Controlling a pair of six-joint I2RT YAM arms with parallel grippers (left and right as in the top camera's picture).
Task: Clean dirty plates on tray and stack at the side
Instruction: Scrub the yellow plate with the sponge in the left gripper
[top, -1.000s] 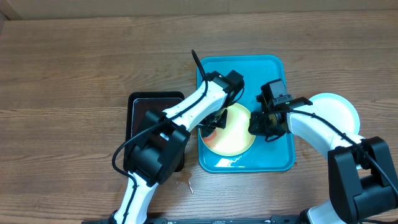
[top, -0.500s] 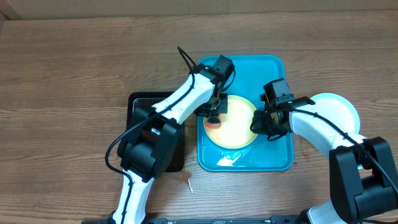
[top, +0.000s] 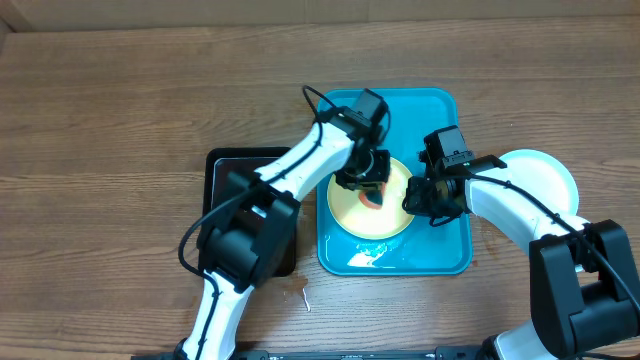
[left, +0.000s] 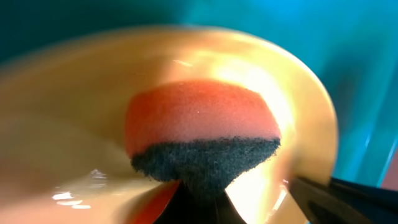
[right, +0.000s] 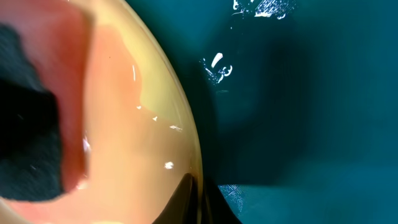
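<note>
Overhead, the round pale yellow-green plastic plate is seen mid-frame, inside the big turquoise plastic tray. An orange sponge with a dark scrub side is squeezed by the left gripper and pressed on the plate. The plate's right rim is pinched by the right gripper. Small firm circles should be rubbed while the rim is held.

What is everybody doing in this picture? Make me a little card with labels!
plate being cleaned: pale yellow round plastic plate, lying in the large turquoise rectangular plastic tray
left gripper: shut on an orange sponge with a dark scrubbing pad, which is pressed on the yellow plate
right gripper: shut on the yellow plate's rim
at the side: white round plate, on the table right of the tray
also there: small black rectangular tray, left of the turquoise tray
</note>
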